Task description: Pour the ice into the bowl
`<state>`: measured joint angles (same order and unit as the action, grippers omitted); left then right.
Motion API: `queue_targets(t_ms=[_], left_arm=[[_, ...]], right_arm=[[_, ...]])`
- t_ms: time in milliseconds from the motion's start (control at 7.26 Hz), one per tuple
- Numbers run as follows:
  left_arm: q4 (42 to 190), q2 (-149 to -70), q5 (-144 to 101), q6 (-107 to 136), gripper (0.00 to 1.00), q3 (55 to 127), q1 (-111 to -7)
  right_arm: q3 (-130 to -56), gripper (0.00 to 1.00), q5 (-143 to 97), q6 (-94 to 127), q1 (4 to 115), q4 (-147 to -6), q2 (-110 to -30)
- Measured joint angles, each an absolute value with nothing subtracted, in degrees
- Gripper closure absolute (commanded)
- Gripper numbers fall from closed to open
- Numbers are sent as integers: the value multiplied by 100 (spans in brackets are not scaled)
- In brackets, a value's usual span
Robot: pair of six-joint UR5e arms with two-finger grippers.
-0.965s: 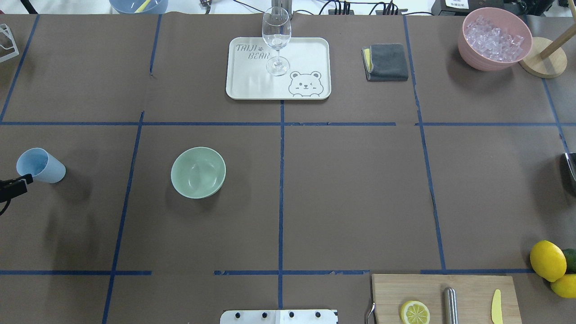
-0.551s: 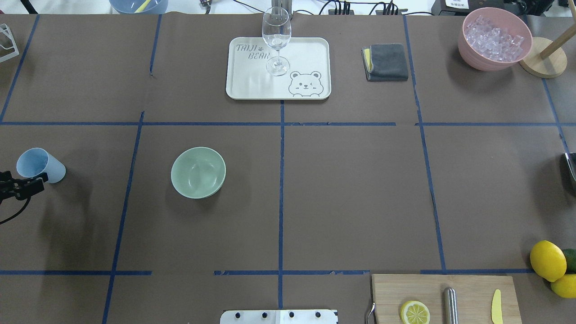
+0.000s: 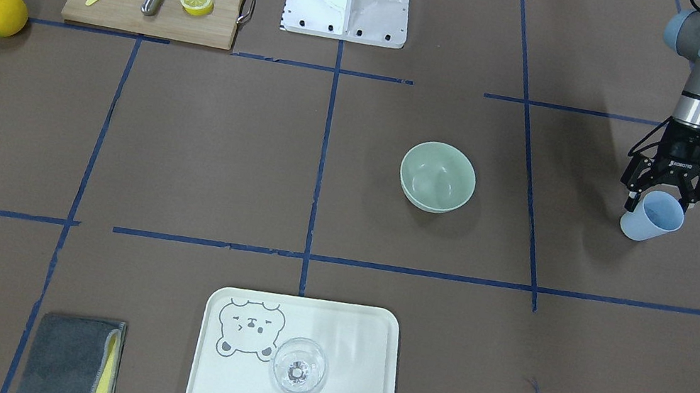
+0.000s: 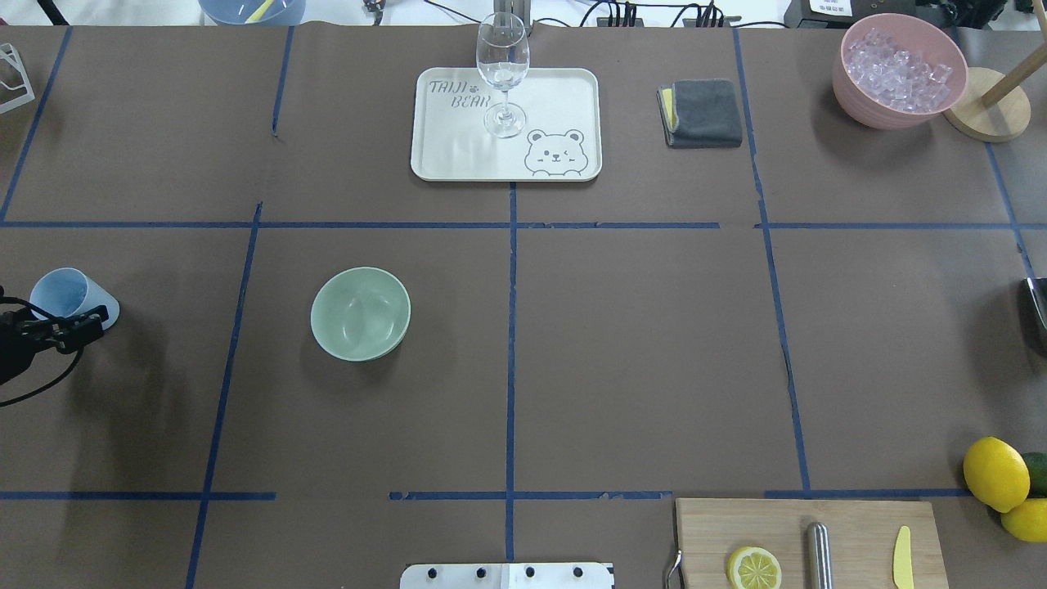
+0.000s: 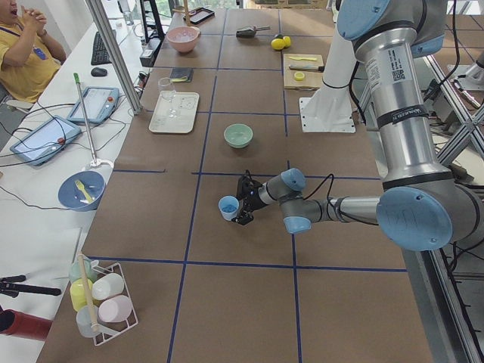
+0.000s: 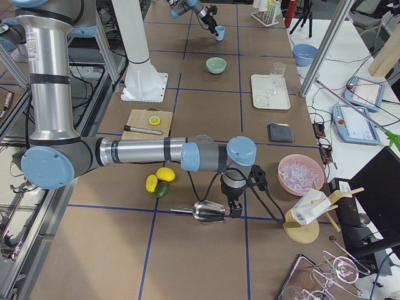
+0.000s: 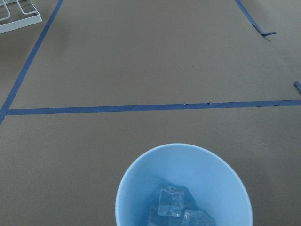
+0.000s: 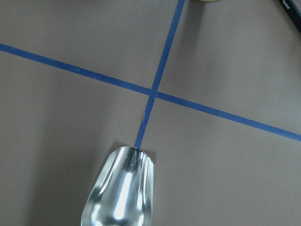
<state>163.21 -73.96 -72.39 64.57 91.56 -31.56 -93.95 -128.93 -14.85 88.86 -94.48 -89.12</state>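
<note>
The pale mint-green bowl [image 4: 360, 313] stands empty left of the table's middle; it also shows in the front-facing view [image 3: 438, 176]. A blue cup [image 4: 69, 296] stands upright at the far left. The left wrist view shows a few clear ice cubes [image 7: 171, 207] in the cup [image 7: 141, 188]. My left gripper [image 3: 663, 196] is open. Its fingers straddle the cup's rim [image 3: 650, 219] just above it. My right gripper [image 6: 232, 209] is over the bowl end of a metal scoop [image 6: 209, 212] at the far right. It is open.
A pink bowl of ice [image 4: 898, 69] stands at the back right. A white tray [image 4: 564, 90] with a wine glass [image 4: 502, 74] is at the back middle, a grey cloth [image 4: 703, 113] beside it. A cutting board [image 4: 851, 544] and lemons [image 4: 995, 473] are front right.
My left gripper has moved in from the table's left edge to the blue cup, and its fingers now reach the cup's rim. Nothing else has moved.
</note>
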Motion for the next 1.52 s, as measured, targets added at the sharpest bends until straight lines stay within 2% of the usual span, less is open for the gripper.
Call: queue_targets(t_ms=[965,1102,1240,1378,1516], left_arm=[[16357,-7740,-7207,6299,12,8909,-3162],[16356,-7747,-7207,6290,23,8896,-3162],[16359,-7753,-7207,6288,66,8883,-3162],[16371,-7755,-7207,6292,100,8881,-3171],[16407,-7749,-7207,6294,100,8892,-3189]], right_arm=[[-9396,0,-12888,-1477,8891,-9448,-8877],[-9396,0,-12886,-1475,8891,-9448,-8873],[-9396,0,-12885,-1471,8889,-9448,-8871],[-9396,0,-12885,-1471,8889,-9448,-8869],[-9396,0,-12885,-1472,8890,-9448,-8869]])
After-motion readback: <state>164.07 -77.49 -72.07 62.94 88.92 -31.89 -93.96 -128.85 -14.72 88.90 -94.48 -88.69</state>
